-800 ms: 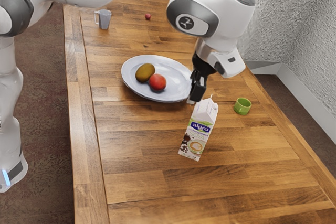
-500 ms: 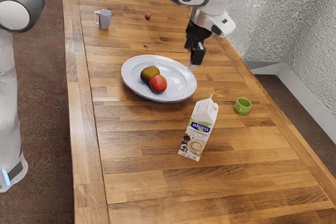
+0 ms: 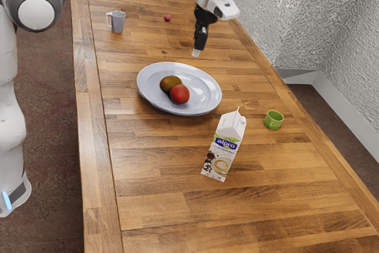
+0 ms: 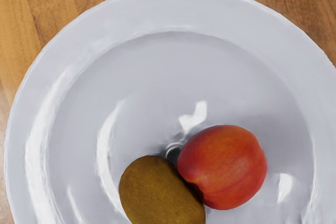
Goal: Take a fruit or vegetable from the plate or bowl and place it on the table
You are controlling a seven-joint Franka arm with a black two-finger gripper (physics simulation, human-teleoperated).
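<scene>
My gripper [image 3: 196, 53] hangs clear of the plate [image 3: 208, 90]; how wide it stands, I can't tell. Kiwi [image 4: 157, 195] and peach [image 4: 226, 166] touch on the plate.

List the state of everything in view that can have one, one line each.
Red fruit: on the plate, against the brown fruit
Brown fruit: on the plate
Plate: face up, holding both fruits
Carton: upright
Grey mug: upright
Green cup: upright, contents unclear
Gripper: raised, no fruit in it
</scene>
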